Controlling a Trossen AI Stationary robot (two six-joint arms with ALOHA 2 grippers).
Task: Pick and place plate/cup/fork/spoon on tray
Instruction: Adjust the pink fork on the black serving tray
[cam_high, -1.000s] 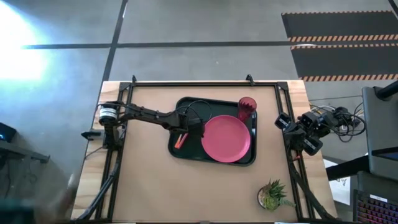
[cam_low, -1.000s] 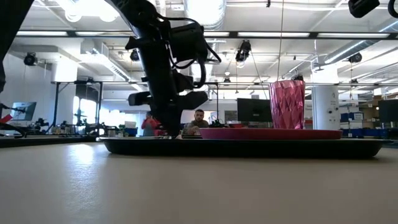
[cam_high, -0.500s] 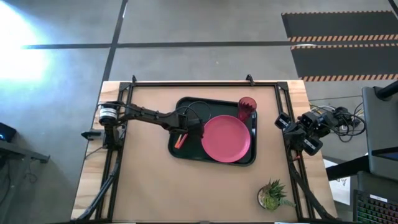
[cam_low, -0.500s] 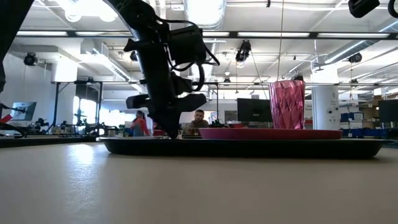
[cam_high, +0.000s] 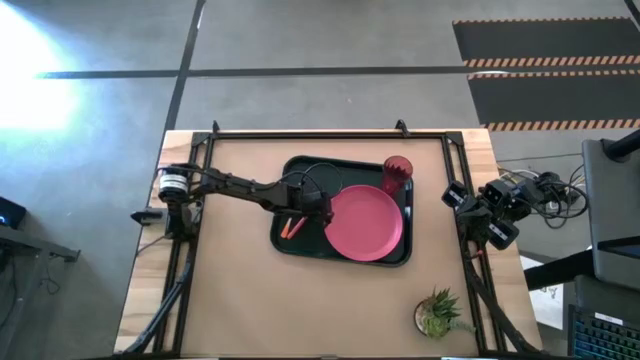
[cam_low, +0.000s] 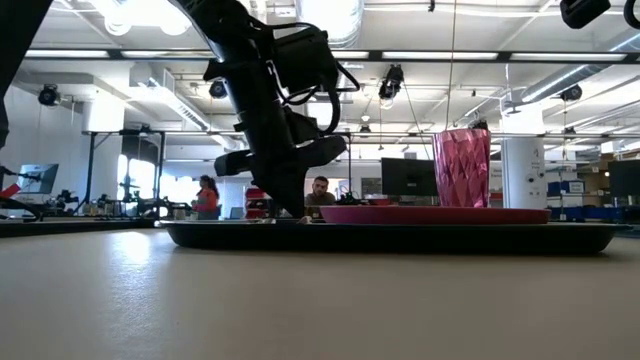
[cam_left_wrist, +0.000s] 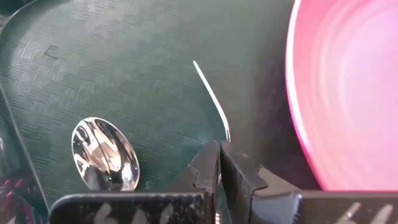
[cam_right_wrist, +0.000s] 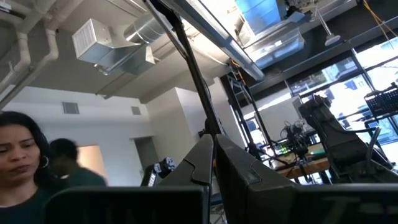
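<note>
At the centre of the high view the left hand (cam_high: 318, 208) hovers low over the tray (cam_high: 300, 168), fingers pressed shut on the fork, just beside the left rim of the plate (cam_high: 365, 222). The spoon (cam_left_wrist: 104, 155) lies on the tray floor just left of the fingertips in the wrist view; the orange handle and the fork (cam_high: 291, 228) run diagonally at the tray's left. The cup (cam_high: 397, 174) stands upper right on the tray. The right hand (cam_high: 478, 222), also shut, waits at the table's right edge, near a potted plant (cam_high: 436, 314).

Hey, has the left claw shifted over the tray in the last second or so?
Yes. In the high view the left claw has slid slightly toward the plate, uncovering more of the cutlery lying on the tray.
</note>
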